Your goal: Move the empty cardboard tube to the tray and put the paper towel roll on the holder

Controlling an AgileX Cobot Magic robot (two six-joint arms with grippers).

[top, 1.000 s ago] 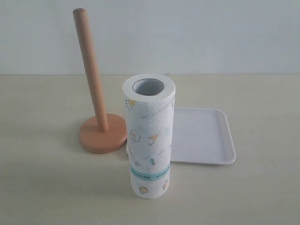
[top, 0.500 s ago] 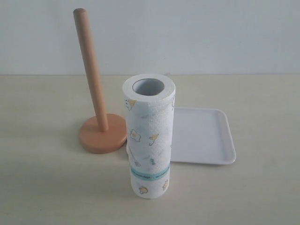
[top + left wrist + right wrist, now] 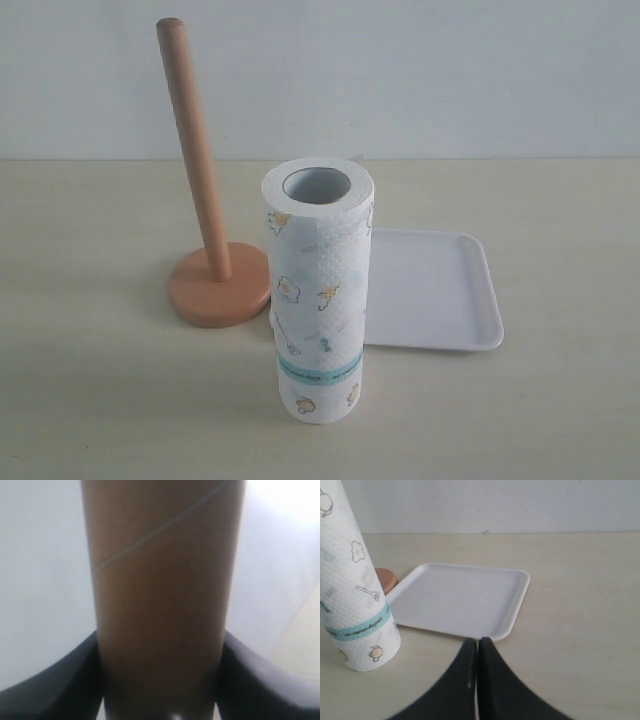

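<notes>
Clamping the empty cardboard tube (image 3: 160,580), left claw (image 3: 160,680), wrist view only, right claw (image 3: 476,680) closed, empty.

The left pincer (image 3: 160,642) presses its two dark fingers (image 3: 65,680) against either side of the empty cardboard tube (image 3: 160,560). The right pincer (image 3: 477,645) has both fingers pressed together, tips touching.

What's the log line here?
left gripper: shut on tube | right gripper: shut, empty | roll: upright on table | tray: empty | holder: bare
</notes>
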